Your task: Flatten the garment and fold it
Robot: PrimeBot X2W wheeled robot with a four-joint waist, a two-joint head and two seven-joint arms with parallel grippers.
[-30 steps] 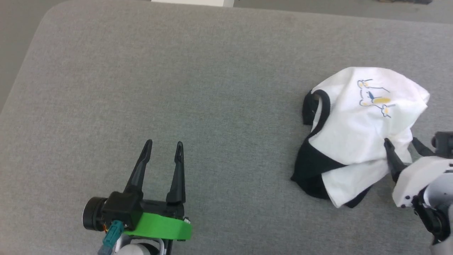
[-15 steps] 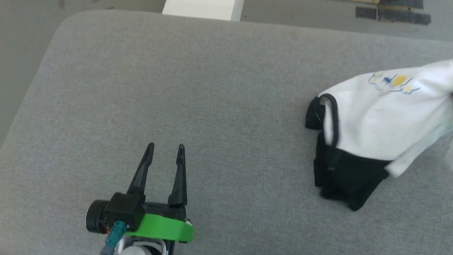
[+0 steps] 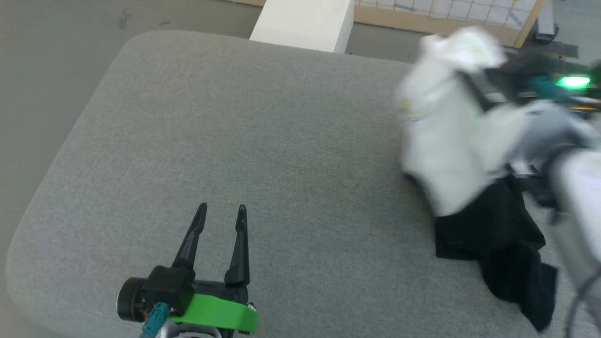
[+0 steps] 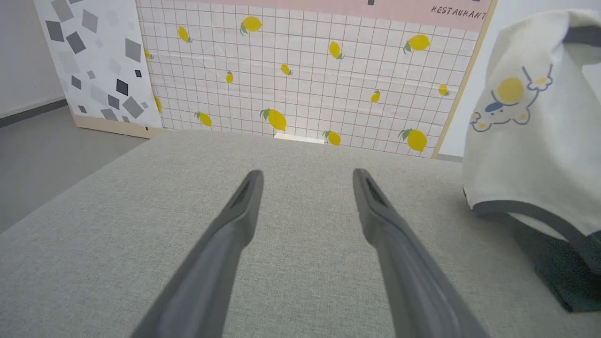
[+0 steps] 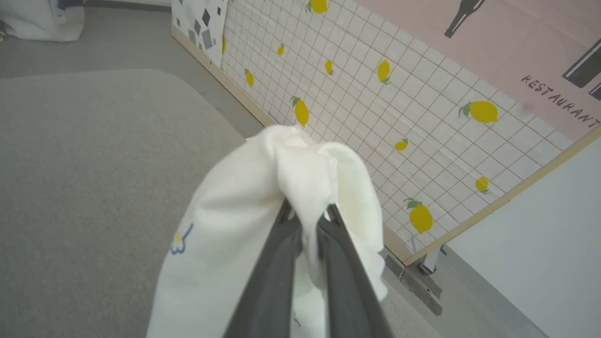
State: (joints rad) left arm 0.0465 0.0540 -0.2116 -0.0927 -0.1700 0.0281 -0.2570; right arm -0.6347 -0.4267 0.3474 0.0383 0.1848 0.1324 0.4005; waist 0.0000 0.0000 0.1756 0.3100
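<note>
Grey woven fabric covers the table [image 3: 281, 155], which has rounded corners and takes up most of my head view. Nearest me, at the lower left, the left claw [image 3: 222, 206] hovers over bare fabric with its two dark fingers spread apart and nothing between them. A green band wraps its base. Its own wrist camera confirms this, with only table showing in the gap.

Over on my right, well apart from that claw, is the garment [image 3: 441, 155]. Its black part lies slumped on the table towards the right front edge, while the white body rises from it, lifted off the surface. In my head view the raised cloth is blurred. From the left wrist camera I can see the yellow-and-blue print on the white cloth and a dark trim along its lower edge.

At the top of the raised cloth, the right claw [image 5: 307, 209] is clamped on a bunched fold of white fabric, its fingers pressed close together with the cloth spilling over their tips.

Beyond the table stands a white block [image 3: 305, 21] on the grey floor [image 3: 47, 47], and behind it a grid-patterned panel [image 4: 305, 70] printed with lemons.
</note>
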